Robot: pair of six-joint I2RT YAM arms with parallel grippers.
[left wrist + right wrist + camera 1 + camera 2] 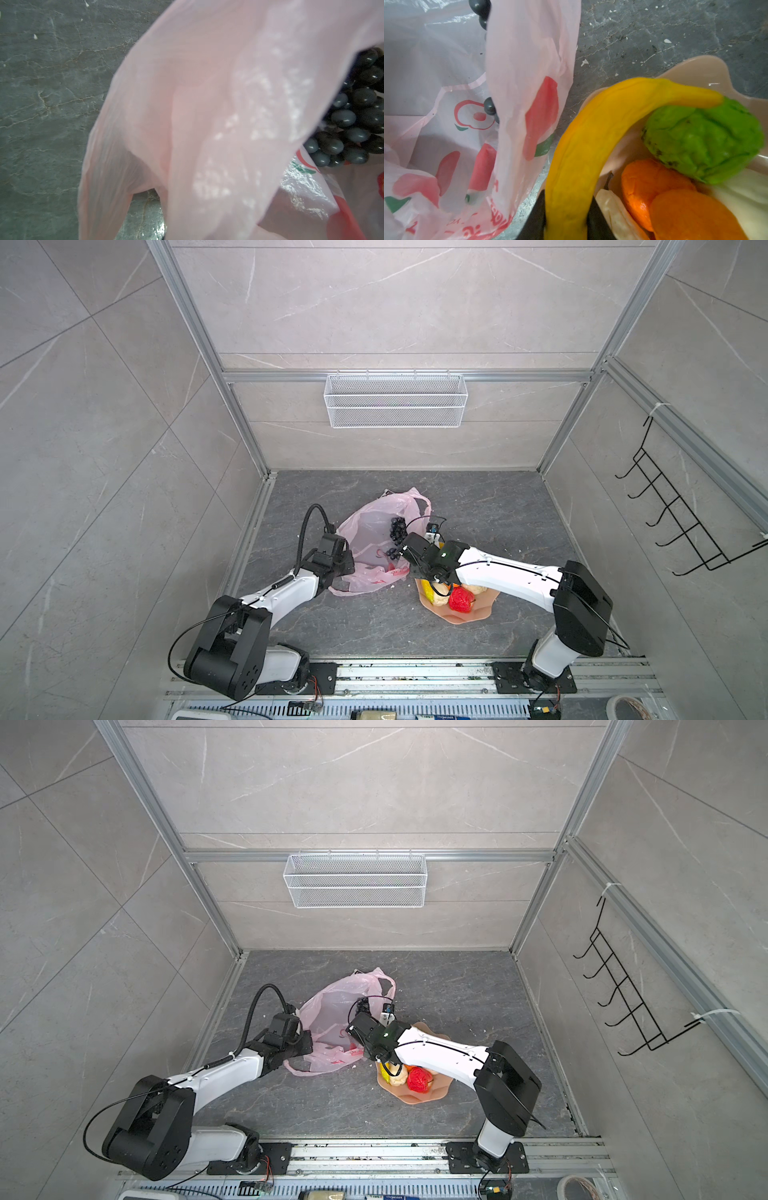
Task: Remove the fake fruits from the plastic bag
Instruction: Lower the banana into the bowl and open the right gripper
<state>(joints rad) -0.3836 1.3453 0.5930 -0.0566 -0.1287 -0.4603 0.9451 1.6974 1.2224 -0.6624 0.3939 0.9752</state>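
The right gripper [566, 216] has its dark jaws clamped on one end of a yellow banana [591, 128], as we see in the right wrist view. The banana curves over the rim of a peach scalloped plate [695, 68], and its far tip touches a green fruit [704, 143]. Two oranges [654, 187] and a beige fruit [618, 216] lie on the plate beside it. In a top view we also see a red fruit [461, 599] there.

The left gripper [348, 568] sits at the near left edge of the pink bag [370, 526]. Its jaws are pressed together on the bag's thin film, which fills much of the left wrist view. The bag lies open on the dark stone table [478, 510], just left of the plate. A bunch of dark grapes [353, 116] lies inside it.
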